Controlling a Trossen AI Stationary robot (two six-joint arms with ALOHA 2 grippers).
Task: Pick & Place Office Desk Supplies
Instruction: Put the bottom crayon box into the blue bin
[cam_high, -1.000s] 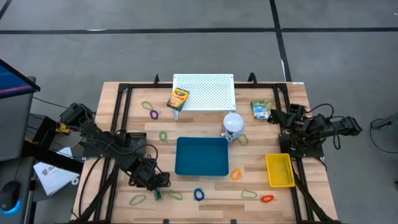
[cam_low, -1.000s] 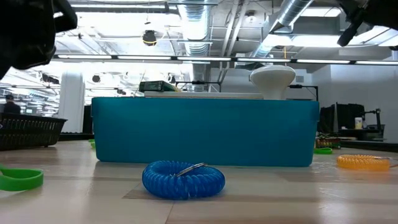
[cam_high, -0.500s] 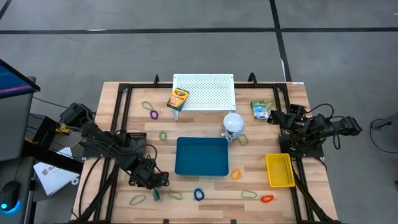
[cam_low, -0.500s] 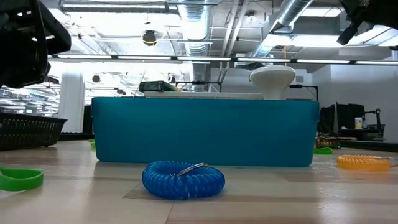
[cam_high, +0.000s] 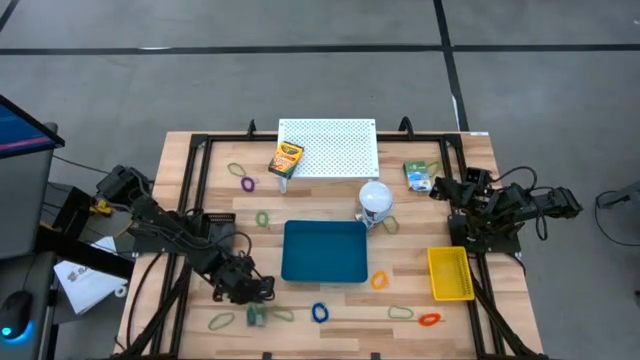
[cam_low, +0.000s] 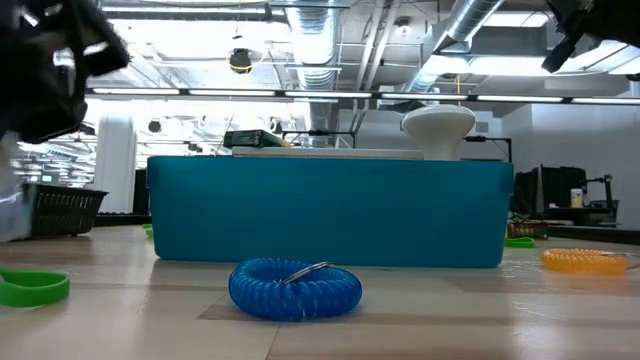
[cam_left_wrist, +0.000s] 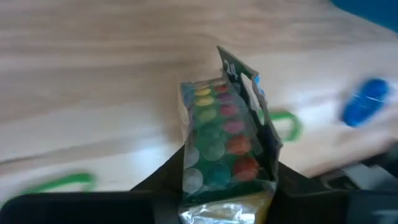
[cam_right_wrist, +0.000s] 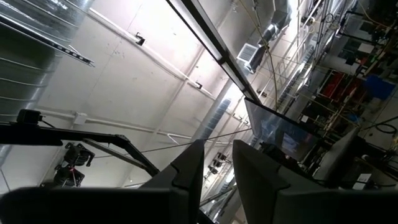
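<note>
The green packet, a small pack with coloured dots, sits clamped between the left gripper fingers, just above the table near its front edge. The grip looks narrow, so the packet may tilt or slip during carrying. Beside the fingers stands the blue bin, with a green loop and a blue coil close by. The right gripper waits well apart, its fingers slightly apart and empty.

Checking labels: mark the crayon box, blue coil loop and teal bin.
crayon box (cam_high: 286, 158), high view, middle of its yellow-green top face.
blue coil loop (cam_low: 294, 288), low view, front of the coil, centre.
teal bin (cam_high: 325, 272), high view, bare floor of the bin near its front wall.
</note>
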